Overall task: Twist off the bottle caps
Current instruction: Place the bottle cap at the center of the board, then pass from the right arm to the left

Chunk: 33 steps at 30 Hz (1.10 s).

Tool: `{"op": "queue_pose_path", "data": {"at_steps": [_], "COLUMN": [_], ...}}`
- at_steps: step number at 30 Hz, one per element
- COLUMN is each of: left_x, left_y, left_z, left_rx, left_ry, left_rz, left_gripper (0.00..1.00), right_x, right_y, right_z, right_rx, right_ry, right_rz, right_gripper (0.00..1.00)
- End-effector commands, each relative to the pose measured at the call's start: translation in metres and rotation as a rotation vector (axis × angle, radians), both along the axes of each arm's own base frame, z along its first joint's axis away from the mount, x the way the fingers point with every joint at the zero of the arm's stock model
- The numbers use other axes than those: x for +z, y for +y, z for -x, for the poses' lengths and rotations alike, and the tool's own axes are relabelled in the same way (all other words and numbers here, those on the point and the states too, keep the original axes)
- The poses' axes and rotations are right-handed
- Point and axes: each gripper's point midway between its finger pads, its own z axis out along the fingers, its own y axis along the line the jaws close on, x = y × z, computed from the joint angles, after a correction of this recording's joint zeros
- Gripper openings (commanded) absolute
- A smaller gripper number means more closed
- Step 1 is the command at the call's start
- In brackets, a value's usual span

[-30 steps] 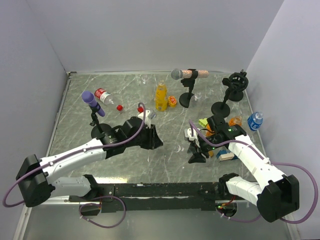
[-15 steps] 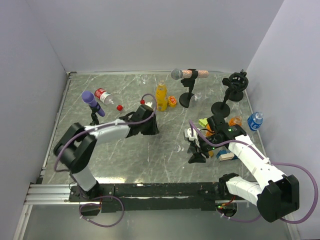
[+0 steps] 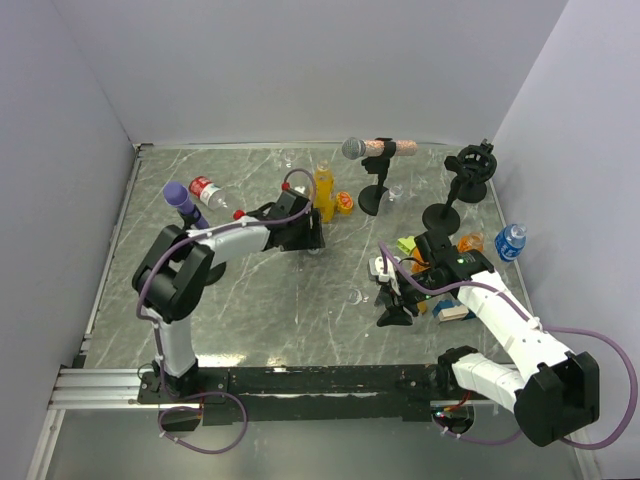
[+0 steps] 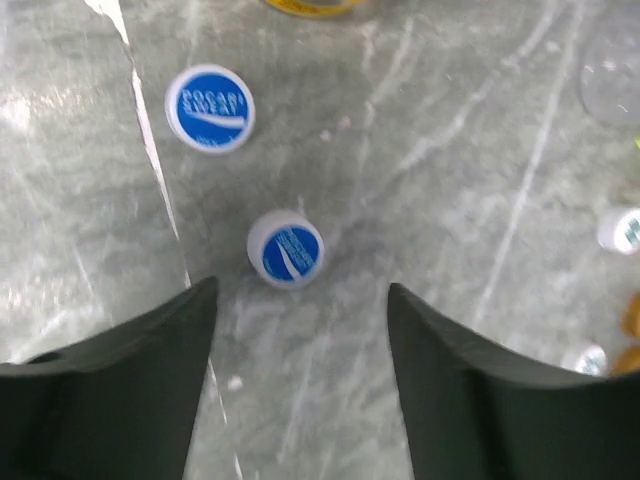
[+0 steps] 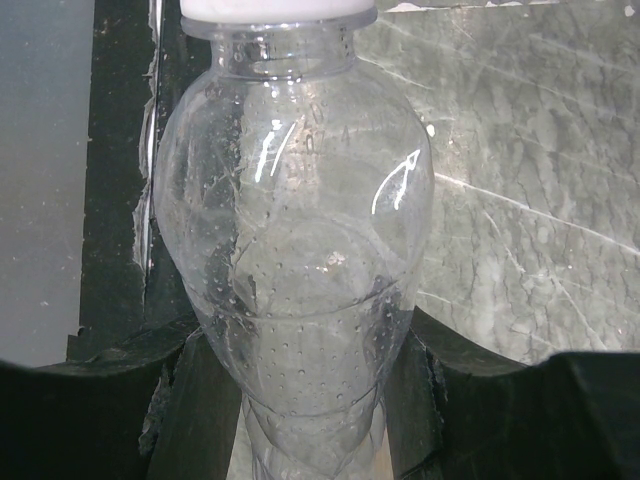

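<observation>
Right gripper (image 5: 310,400) clamping clear bottle (image 5: 300,250) near front edge, pale cap (image 5: 278,8) on. Left gripper (image 4: 300,380) hovering wide above loose blue cap (image 4: 286,249); probably needing centring before closing.

**Top external:** fixed, high behind the arm bases, tilted down and forward. Distant; takes in the whole table (image 3: 250,310) and both arms.

**Left wrist:** close, looking down past the left gripper (image 4: 300,298) at a wide cap (image 4: 209,108) and a small cap (image 4: 286,250). The top view shows this same patch beside the yellow bottle (image 3: 322,195).

**Right wrist:** very close, looking along the right gripper (image 5: 310,400). A clear bottle (image 5: 300,250) fills the frame, with table behind.
</observation>
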Motion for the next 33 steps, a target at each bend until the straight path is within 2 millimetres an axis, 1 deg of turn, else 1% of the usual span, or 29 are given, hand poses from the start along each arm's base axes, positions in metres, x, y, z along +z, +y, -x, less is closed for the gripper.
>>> {"op": "queue_pose_path", "data": {"at_steps": [1, 3, 5, 7, 8, 10, 11, 12, 14, 15, 16, 17, 18, 20, 21, 23, 26, 30, 33], "left_x": [0.081, 0.109, 0.136, 0.17, 0.184, 0.212, 0.224, 0.245, 0.266, 0.274, 0.271, 0.274, 0.265, 0.259, 0.256, 0.251, 0.247, 0.237, 0.226], "left_y": [-0.007, -0.003, 0.003, 0.007, 0.008, 0.01, 0.011, 0.01, 0.013, 0.016, 0.015, 0.014, 0.011, 0.0, -0.008, -0.02, -0.037, -0.056, -0.067], "left_z": [0.0, 0.009, 0.023, 0.043, 0.056, 0.084, 0.105, 0.121, 0.162, 0.178, 0.195, 0.213, 0.227, 0.244, 0.251, 0.254, 0.252, 0.244, 0.235], "left_rx": [-0.031, -0.049, -0.071, -0.126, -0.172, -0.284, -0.369, -0.443, -0.619, -0.672, -0.729, -0.796, -0.844, -0.922, -0.956, -0.988, -1.019, -1.033, -1.02], "left_ry": [-0.122, -0.169, -0.22, -0.302, -0.342, -0.441, -0.49, -0.58, -0.734, -0.804, -0.839, -0.9, -0.931, -1.026, -1.045, -1.057, -1.054, -1.026, -0.981], "left_rz": [0.114, 0.146, 0.19, 0.265, 0.306, 0.393, 0.439, 0.499, 0.601, 0.645, 0.681, 0.715, 0.719, 0.682, 0.663, 0.632, 0.607, 0.583, 0.557], "left_gripper": [0.76, 0.78, 0.8, 0.81, 0.85, 0.93, 0.95, 0.99, 0.97, 0.97, 0.97, 0.97, 0.97, 0.97, 0.97, 0.97, 0.97, 0.99, 0.93], "right_x": [0.007, 0.008, 0.008, 0.009, 0.01, 0.011, 0.011, 0.012, 0.013, 0.014, 0.014, 0.014, 0.014, 0.014, 0.013, 0.012, 0.011, 0.009, 0.01], "right_y": [0.005, 0.005, 0.005, 0.005, 0.005, 0.006, 0.006, 0.007, 0.008, 0.009, 0.009, 0.009, 0.01, 0.01, 0.009, 0.009, 0.009, 0.008, 0.009], "right_z": [0.001, 0.001, 0.001, 0.001, 0.001, 0.002, 0.002, 0.002, 0.003, 0.003, 0.004, 0.004, 0.004, 0.004, 0.004, 0.005, 0.003, 0.003, 0.003], "right_rx": [0.027, 0.028, 0.026, 0.025, 0.027, 0.027, 0.03, 0.031, 0.034, 0.036, 0.037, 0.04, 0.042, 0.042, 0.041, 0.041, 0.038, 0.036, 0.036], "right_ry": [-0.034, -0.033, -0.032, -0.038, -0.038, -0.033, -0.031, -0.025, -0.023, -0.017, -0.011, -0.007, -0.003, 0.0, 0.004, 0.007, 0.006, 0.012, 0.009], "right_rz": [-0.037, -0.038, -0.039, -0.043, -0.044, -0.047, -0.051, -0.054, -0.06, -0.066, -0.067, -0.07, -0.072, -0.07, -0.067, -0.065, -0.061, -0.056, -0.057], "right_gripper": [0.2, 0.2, 0.2, 0.2, 0.2, 0.2, 0.2, 0.2, 0.2, 0.2, 0.2, 0.2, 0.2, 0.2, 0.2, 0.2, 0.2, 0.2, 0.2]}}
